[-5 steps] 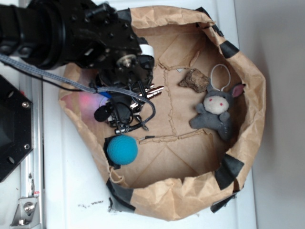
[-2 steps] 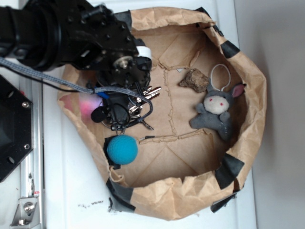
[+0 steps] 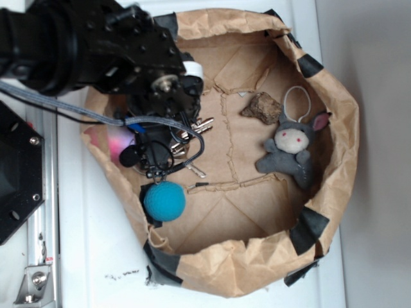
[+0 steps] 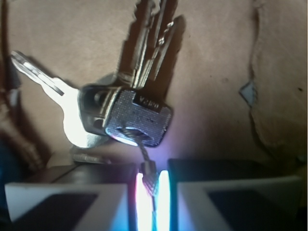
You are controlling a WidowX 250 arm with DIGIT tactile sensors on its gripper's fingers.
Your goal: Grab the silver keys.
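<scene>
Pinching the thin wire of the silver keys (image 4: 125,113) in my claw (image 4: 150,185), jaws nearly together; keys are fanning just beyond my fingertips over the brown paper bag's (image 3: 257,212) floor, left side

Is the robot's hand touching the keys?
Touching. The wrist view shows the hand nearly shut, its two pads pinching the thin wire ring of the silver keys.

- A crumpled brown paper bag (image 3: 334,122), taped with black at its rim, lies open on the white bench (image 3: 96,256).
- The black arm (image 3: 96,51) reaches in at the bag's left.
- The silver keys (image 3: 192,131) show beneath it.
- A blue ball (image 3: 164,201) sits just below.
- A grey plush donkey (image 3: 292,149) lies right, a brown lump (image 3: 262,106) near it.
</scene>
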